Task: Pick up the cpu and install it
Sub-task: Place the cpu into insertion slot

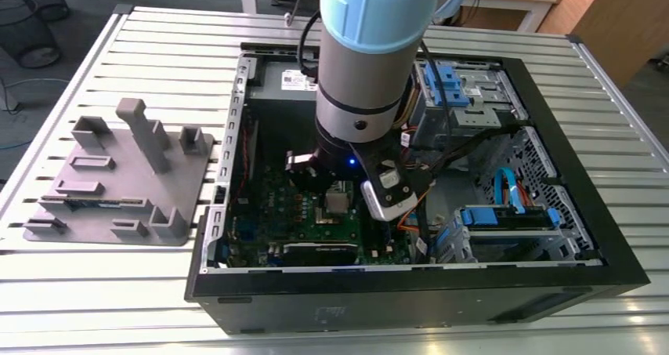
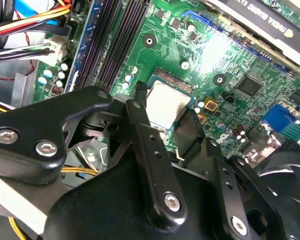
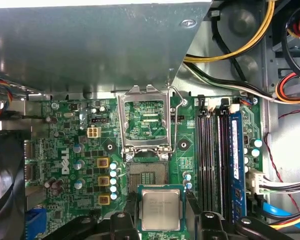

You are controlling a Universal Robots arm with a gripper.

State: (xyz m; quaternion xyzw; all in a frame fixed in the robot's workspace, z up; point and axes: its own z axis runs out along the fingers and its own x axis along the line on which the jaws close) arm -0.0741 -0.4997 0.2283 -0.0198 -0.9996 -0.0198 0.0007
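Print shows in several spots; none legible enough to quote. On the motherboard: white logo lettering nr the small caps, plus tiny white silkscreen marks by the connectors. On the cpu: faint engraved lines on the metal top, too fine to make out. On the graphics card: pale lettering along its black edge w/ a small green badge. On the power supply: a white sticker, prob. a barcode label. Square black chip: grey marking, illegible.

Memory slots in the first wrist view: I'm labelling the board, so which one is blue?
The outermost slot, farthest from the socket frame; the others are black.
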